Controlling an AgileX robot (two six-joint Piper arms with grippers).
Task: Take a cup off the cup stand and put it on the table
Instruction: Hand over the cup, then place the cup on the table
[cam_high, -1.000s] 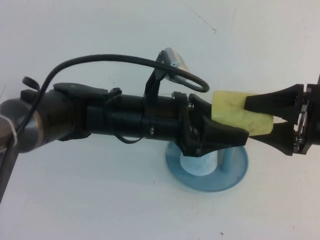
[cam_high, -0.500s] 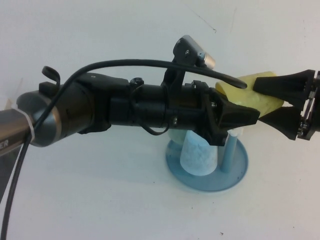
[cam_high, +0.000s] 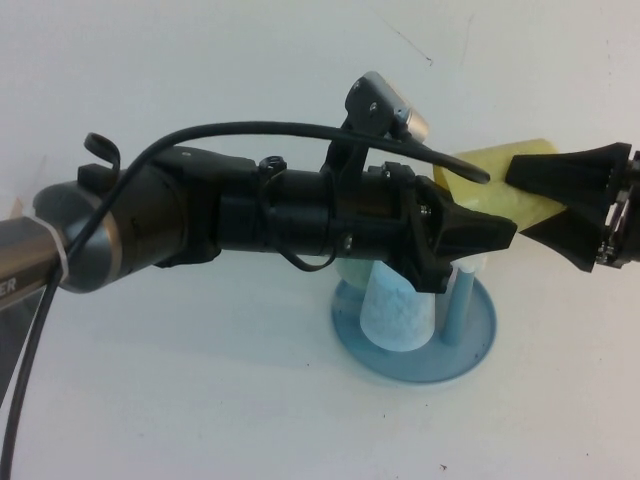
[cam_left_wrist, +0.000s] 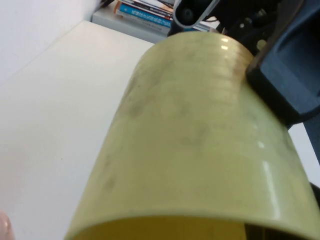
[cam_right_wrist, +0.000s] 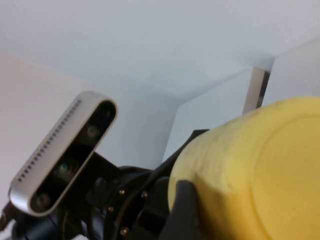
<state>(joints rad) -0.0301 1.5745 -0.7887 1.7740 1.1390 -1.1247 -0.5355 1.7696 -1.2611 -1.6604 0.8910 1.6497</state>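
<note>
The yellow speckled cup (cam_high: 500, 185) hangs tilted in the air above the right side of the blue cup stand (cam_high: 470, 350). My left gripper (cam_high: 490, 208) reaches in from the left and is shut on the cup's open end. My right gripper (cam_high: 516, 200) comes from the right edge with a finger on each side of the cup's base end. The cup fills the left wrist view (cam_left_wrist: 190, 130), with a right finger (cam_left_wrist: 290, 75) against it. In the right wrist view its base (cam_right_wrist: 260, 170) faces the camera, with a dark finger (cam_right_wrist: 182, 210) pressed on its side.
A light blue cup (cam_high: 395, 310) sits upside down on the stand beside a bare blue peg (cam_high: 455, 310). The white table (cam_high: 200, 400) lies all around. My left arm's body spans the middle of the high view. Its wrist camera (cam_right_wrist: 65, 150) shows in the right wrist view.
Both grippers and the yellow cup have shifted right, and the cup has tilted. Over the last half second almost nothing moved.
</note>
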